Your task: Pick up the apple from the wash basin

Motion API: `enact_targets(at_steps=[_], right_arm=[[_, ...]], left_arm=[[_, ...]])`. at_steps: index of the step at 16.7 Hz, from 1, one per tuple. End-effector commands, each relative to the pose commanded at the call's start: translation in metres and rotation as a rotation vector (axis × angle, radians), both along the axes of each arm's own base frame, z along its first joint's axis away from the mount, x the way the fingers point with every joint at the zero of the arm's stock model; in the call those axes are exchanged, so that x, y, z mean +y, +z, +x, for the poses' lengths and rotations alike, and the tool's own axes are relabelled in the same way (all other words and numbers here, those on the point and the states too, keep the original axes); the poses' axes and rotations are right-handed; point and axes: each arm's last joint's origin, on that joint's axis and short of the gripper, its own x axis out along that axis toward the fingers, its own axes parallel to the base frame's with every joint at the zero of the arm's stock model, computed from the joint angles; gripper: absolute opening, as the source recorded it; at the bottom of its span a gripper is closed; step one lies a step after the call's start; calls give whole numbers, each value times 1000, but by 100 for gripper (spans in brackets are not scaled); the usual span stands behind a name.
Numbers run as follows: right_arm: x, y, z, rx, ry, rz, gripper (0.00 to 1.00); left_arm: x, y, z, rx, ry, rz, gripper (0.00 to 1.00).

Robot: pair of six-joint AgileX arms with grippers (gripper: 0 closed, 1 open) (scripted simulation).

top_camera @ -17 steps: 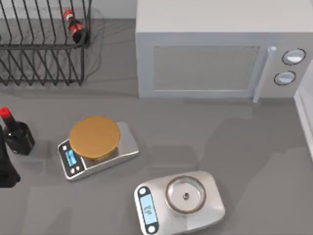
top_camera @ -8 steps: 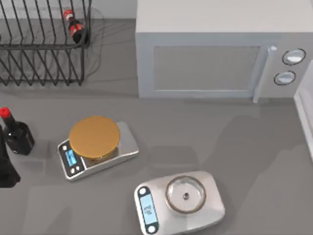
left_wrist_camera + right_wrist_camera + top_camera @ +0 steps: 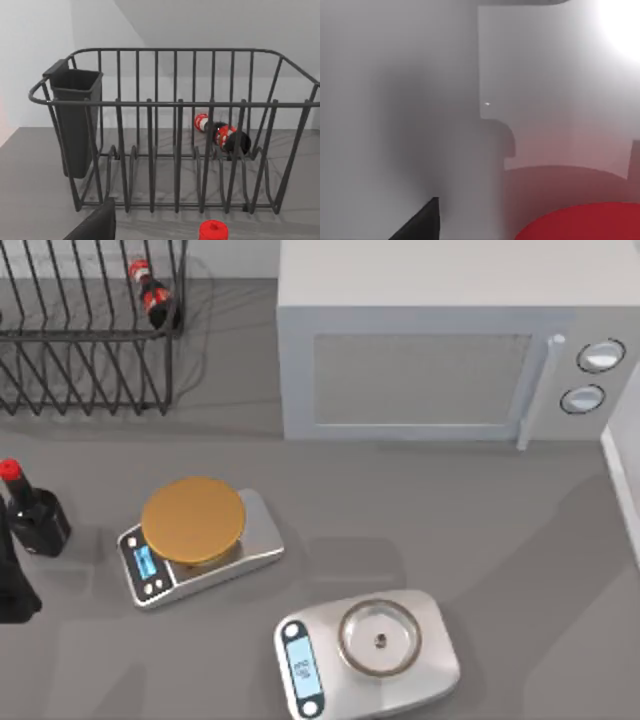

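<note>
From above, the grey desk [image 3: 450, 530] carries a microwave [image 3: 440, 340], a wire rack [image 3: 90, 340] with a red-capped bottle [image 3: 152, 292] lying in it, another bottle [image 3: 30, 510] standing at the left edge, and two scales [image 3: 200, 540] [image 3: 365, 650]. The left arm [image 3: 12, 580] sits at the left edge.

The left wrist view faces the rack [image 3: 175, 135]; one dark finger [image 3: 97, 225] shows, and I cannot tell its state.

The right wrist view has the apple [image 3: 585, 222] close below against a pale wall, beside one dark finger [image 3: 422, 222], state unclear.

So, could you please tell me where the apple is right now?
The apple shows in the right wrist view as a red curve close below the camera, against a pale grey-white surface reddened by its glow.
</note>
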Motion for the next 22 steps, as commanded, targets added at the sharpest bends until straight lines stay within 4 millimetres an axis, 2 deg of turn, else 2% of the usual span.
enact_targets(at_steps=[2, 6, 19, 22], right_arm=[[1, -17, -4, 12, -1, 3, 100], [1, -19, -5, 15, -1, 4, 100], [1, -19, -5, 15, -1, 4, 2], [1, -19, -5, 15, -1, 4, 0]], left_arm=[[0, 0, 0, 0, 0, 0, 100], [0, 0, 0, 0, 0, 0, 100], [0, 0, 0, 0, 0, 0, 100], [0, 0, 0, 0, 0, 0, 100]])
